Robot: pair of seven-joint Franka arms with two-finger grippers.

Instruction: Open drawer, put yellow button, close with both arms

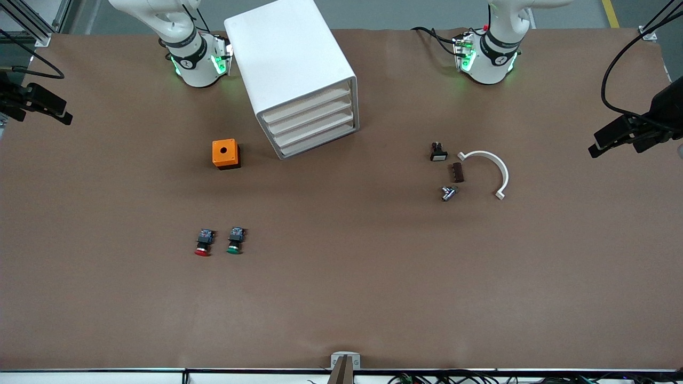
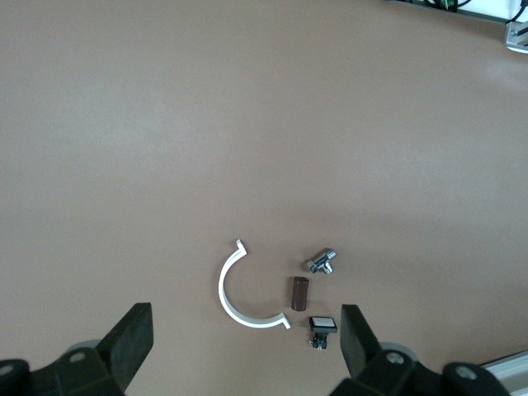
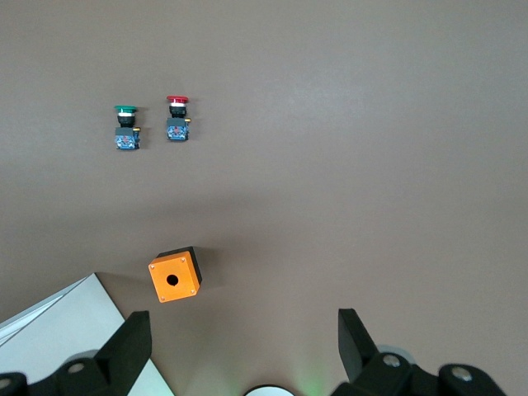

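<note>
Front view | drawer (image 1: 307, 103) seemingly closed | left hand (image 2: 243, 323), right hand (image 3: 242, 325) spread, apart

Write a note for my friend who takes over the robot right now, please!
Left gripper: open, holding nothing, waiting high over the white curved piece.
Right gripper: open, holding nothing, waiting high over the orange box.
The top drawer of the cabinet is shut, like the three below it.
No yellow button shows in any view; only the red button and green button lie on the table.
Whether the yellow one is already inside cannot be seen, so check first.
</note>
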